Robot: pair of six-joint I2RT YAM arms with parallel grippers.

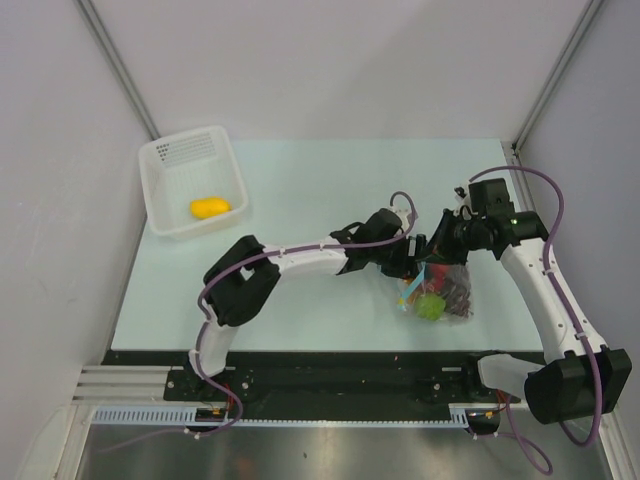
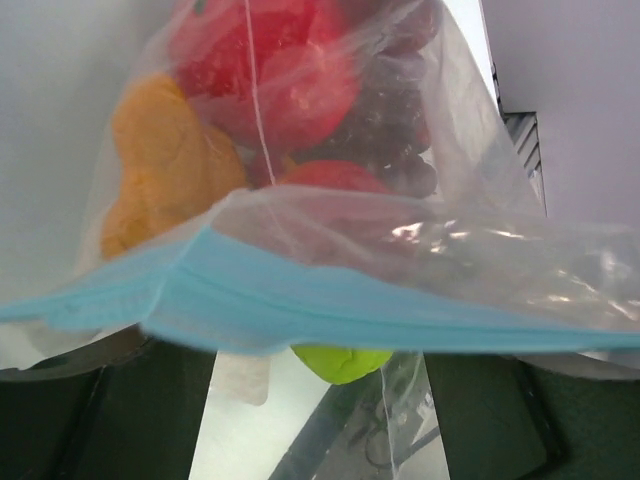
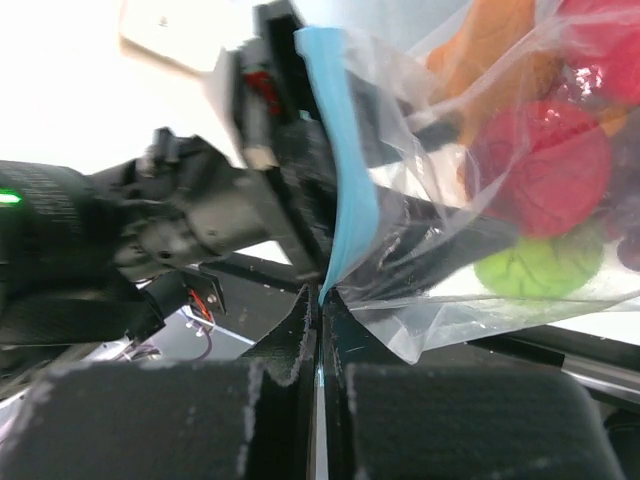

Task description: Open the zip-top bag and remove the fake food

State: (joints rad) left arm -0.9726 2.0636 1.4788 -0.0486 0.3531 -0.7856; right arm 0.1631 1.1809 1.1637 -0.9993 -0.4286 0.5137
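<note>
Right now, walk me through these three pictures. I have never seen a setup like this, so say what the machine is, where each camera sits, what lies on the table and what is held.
The machine is two robot arms bolted at the near edge of a table. One picture looks down from above; the other two come from small cameras on each wrist.

On the table stands a white basket with a yellow toy piece inside. Near the right arm is a clear bag full of toy food.

The right gripper is shut on the bag's blue zip strip. The left gripper is at the bag's mouth, its jaws apart; I cannot tell whether it touches the plastic.
</note>
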